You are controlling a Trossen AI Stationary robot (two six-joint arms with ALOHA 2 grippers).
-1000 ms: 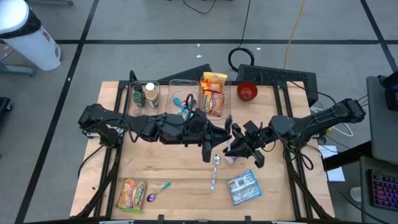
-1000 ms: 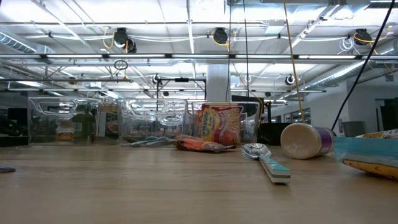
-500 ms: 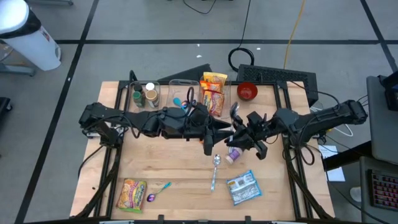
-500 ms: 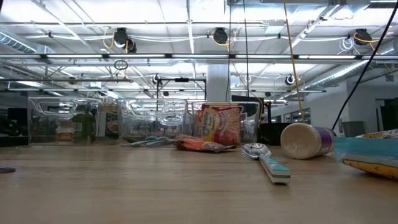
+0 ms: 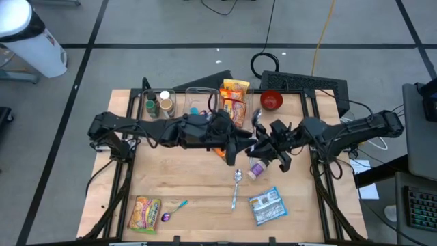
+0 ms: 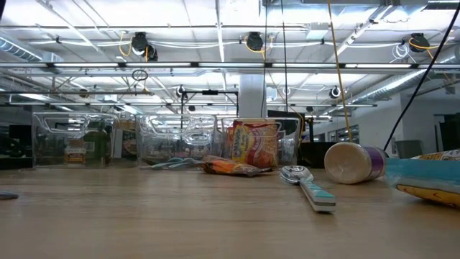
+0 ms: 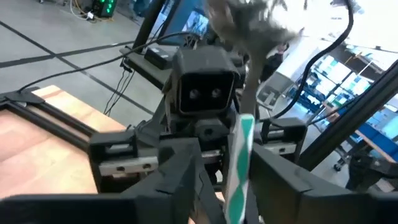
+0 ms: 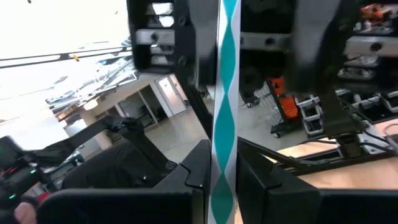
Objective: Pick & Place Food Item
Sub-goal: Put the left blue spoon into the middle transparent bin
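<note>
A utensil with a teal-and-white wavy handle (image 8: 221, 124) and a metal head (image 5: 257, 123) is held in the air over the table's middle. My right gripper (image 8: 221, 186) is shut on it. My left gripper (image 7: 233, 186) comes from the left, level and open. Its fingers stand on either side of the same handle (image 7: 239, 162); I cannot tell whether they touch it. An orange food packet (image 6: 230, 167) lies flat on the table below my left arm. My right gripper pinches the utensil's handle (image 8: 220, 168) between its two fingers, which lie across it. The fingers come about level from the table's right. The utensil is lifted clear of the table, and its metal head (image 5: 257, 123) points toward the far edge.
A second spoon (image 5: 235, 188), a purple-labelled bottle on its side (image 5: 255, 170) and a blue-white packet (image 5: 266, 206) lie near the front right. A yellow packet (image 5: 145, 213) lies front left. Clear bins (image 5: 179, 96) with bottles and noodle packets (image 5: 234, 102), and a red bowl (image 5: 272, 101), line the far edge.
Both grippers have drifted a little toward the table's far edge, staying face to face. The utensil has gone with my right gripper. The purple-labelled bottle below now shows more fully.
</note>
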